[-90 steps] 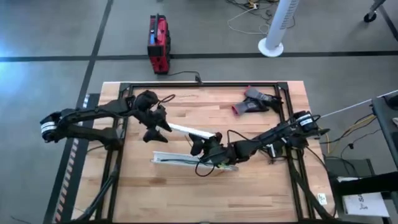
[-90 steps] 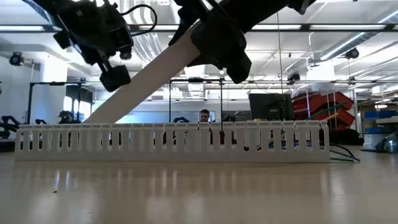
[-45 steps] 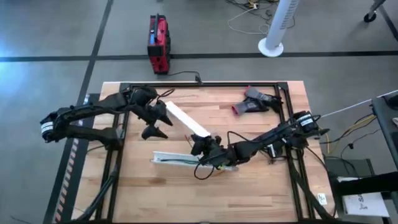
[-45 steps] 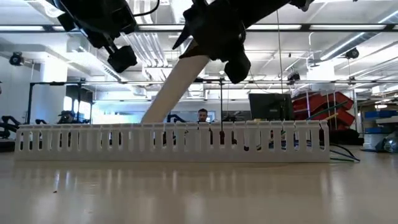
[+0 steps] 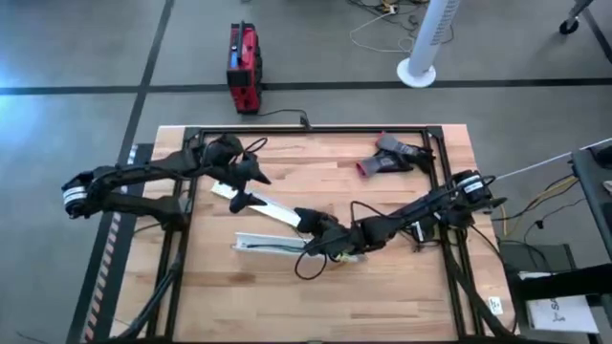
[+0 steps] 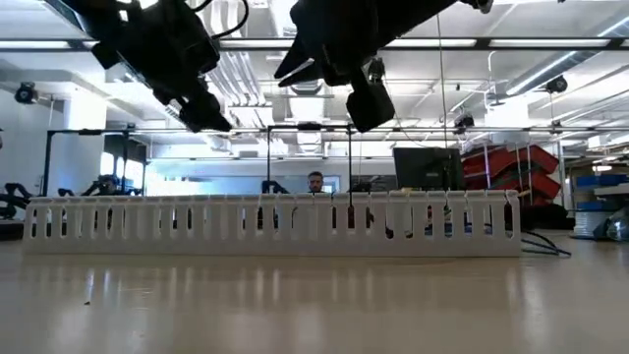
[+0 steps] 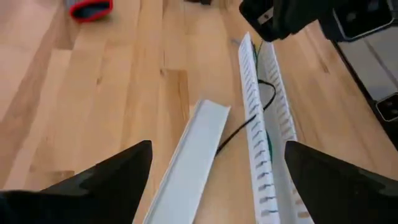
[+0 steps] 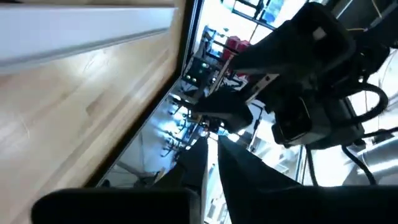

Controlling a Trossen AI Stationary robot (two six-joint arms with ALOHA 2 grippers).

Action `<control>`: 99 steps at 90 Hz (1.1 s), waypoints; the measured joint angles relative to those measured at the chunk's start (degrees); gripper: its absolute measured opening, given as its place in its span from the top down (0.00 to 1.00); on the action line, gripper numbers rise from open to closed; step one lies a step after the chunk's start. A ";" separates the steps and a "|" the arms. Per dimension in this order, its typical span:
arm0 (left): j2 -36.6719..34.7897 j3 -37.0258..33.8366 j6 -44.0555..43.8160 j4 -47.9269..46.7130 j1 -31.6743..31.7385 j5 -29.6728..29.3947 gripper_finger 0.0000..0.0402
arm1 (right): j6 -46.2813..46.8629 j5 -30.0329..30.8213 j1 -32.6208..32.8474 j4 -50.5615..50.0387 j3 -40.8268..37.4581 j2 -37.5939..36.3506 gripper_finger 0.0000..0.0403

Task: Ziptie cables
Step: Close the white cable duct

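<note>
Wooden table point(image 5: 402, 277), two claws, one slotted channel point(image 6: 275, 224)

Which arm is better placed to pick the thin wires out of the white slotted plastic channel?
Right, probably: the right gripper hovers by the white slotted channel holding the thin wires; the left gripper is farther away.

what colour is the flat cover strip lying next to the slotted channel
White; the cover strip shows best in the left wrist view, beside the white slotted channel.

slotted channel point(image 5: 277, 245) | white cover strip point(image 5: 263, 204) | red box point(image 5: 243, 67)
</note>
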 joint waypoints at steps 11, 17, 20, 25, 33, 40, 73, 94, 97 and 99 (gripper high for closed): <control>0.26 -0.31 -0.87 -0.37 0.00 -2.16 0.13 | 14.59 -2.23 -1.02 -1.92 0.09 -0.75 0.99; 0.34 -0.83 -1.20 -1.64 0.00 -3.73 0.13 | 25.60 -5.77 -1.83 -6.79 0.54 -2.27 1.00; 0.48 -1.14 -1.15 -2.45 -0.03 -5.07 0.13 | 31.74 -8.64 -2.30 -9.40 0.74 -3.00 1.00; 0.90 -1.72 -0.80 -3.36 -0.18 -8.25 0.13 | 40.75 -13.72 -3.27 -12.26 0.90 -4.20 1.00; 2.30 -2.90 -0.53 -3.65 -1.04 -12.71 0.13 | 52.29 -19.95 -4.96 -13.16 0.69 -5.30 1.00; 4.18 -4.22 0.85 -3.52 -2.58 -14.35 0.13 | 58.43 -22.24 -6.51 -13.89 0.19 -6.27 1.00; 17.95 -7.30 -0.29 2.19 -9.24 -27.31 0.28 | 69.54 -22.92 -7.68 -10.09 -6.21 -6.59 1.00; 25.50 -7.46 1.27 5.92 -9.97 -27.05 0.59 | 71.42 -22.49 -7.70 -7.64 -8.43 -6.58 1.00; 26.21 -7.54 1.31 6.57 -9.96 -27.02 0.64 | 71.38 -22.41 -7.73 -7.27 -8.58 -6.58 1.00; 26.61 -7.66 1.36 7.18 -9.94 -27.14 0.67 | 71.37 -22.22 -7.73 -6.91 -8.68 -6.58 1.00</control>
